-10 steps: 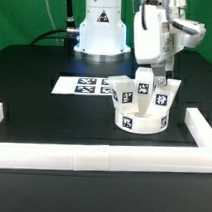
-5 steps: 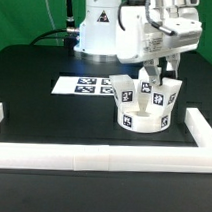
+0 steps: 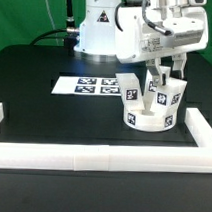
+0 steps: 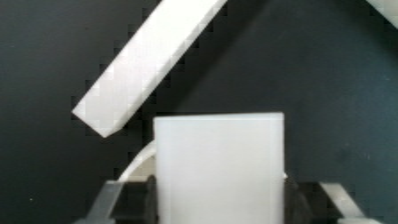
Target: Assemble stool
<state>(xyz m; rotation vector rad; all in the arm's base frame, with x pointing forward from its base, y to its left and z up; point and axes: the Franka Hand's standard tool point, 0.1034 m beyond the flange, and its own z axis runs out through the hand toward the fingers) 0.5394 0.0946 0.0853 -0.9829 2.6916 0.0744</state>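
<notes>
Since a second ago the arm has twisted at the wrist, and the stool (image 3: 150, 104) has slid a bit toward the exterior view's right, closer to the border rail (image 3: 200, 133) on that side.

Going left to right in the exterior view: the marker board (image 3: 87, 87) lies flat on the black bench (image 3: 44, 111), then comes the stool just beside it, sitting seat-down with its legs sticking up, and the gripper (image 3: 166, 72) is over the rightmost leg (image 3: 171, 95).

My read is that this is the screw-in step for the last leg. The other two legs look seated already and this one is getting turned into its socket. The wrist view shows the leg's blocky white end right between the jaws, so they're clamped on it, with what looks like a rail (image 4: 157, 62) running diagonally behind.

The held leg's long axis runs roughly vertical, leaning slightly outward, with its free end pointing up at the gripper and its lower end in the round seat (image 3: 147, 120).

Next move probably needs a let-go, a wrist rewind and a regrasp to keep twisting, without dragging the whole stool further.
</notes>
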